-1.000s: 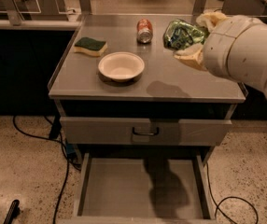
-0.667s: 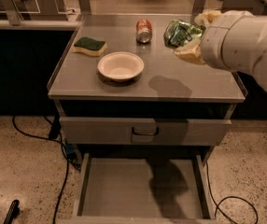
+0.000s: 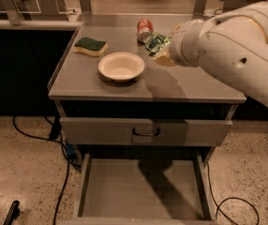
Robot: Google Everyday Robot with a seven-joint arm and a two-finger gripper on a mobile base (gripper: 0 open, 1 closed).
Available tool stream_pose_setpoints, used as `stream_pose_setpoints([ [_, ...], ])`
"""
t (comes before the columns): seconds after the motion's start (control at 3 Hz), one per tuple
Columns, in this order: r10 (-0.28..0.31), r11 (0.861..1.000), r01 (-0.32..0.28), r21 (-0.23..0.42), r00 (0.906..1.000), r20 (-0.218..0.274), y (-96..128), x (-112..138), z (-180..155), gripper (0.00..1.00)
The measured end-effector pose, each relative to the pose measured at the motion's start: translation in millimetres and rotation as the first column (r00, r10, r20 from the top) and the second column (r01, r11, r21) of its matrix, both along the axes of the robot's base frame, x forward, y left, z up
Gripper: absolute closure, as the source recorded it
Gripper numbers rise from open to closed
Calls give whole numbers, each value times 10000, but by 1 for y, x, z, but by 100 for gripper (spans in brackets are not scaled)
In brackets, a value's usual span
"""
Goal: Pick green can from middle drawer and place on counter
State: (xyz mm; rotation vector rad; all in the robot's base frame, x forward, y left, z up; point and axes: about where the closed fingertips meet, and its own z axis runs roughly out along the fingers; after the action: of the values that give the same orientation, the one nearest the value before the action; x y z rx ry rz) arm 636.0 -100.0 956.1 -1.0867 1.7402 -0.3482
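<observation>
the gripper [image 3: 162,47] sits up and to the right of the white bowl [image 3: 121,66], at the end of the thick white arm [image 3: 232,46] that reaches in from the bowl's right. it is clamped on the green can [image 3: 155,42] – the can lies tilted between the pale fingers, over the counter [image 3: 195,86], and whether it touches the surface cannot be told. the bowl itself stands on the counter, near its middle. just behind and to the right of the bowl a red-and-silver can [image 3: 145,28] lies close beside the green one. to the bowl's left and a little behind it rests a green and yellow sponge [image 3: 91,46]. below the bowl a closed drawer front [image 3: 101,131] shows a black handle, and lower still the middle drawer [image 3: 124,186] stands pulled out – its grey floor carries only the arm's shadow.
</observation>
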Motion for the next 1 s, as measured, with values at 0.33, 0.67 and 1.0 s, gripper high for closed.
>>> stream_pose_setpoints([
  [0.33,-333,9986,357,397,9977,-594,8,13,-31,100],
  [0.67,-685,9947,751,708,9935,-911,3,13,-54,100],
  [1.0,-760,9931,839,816,9925,-957,4,13,-55,100],
])
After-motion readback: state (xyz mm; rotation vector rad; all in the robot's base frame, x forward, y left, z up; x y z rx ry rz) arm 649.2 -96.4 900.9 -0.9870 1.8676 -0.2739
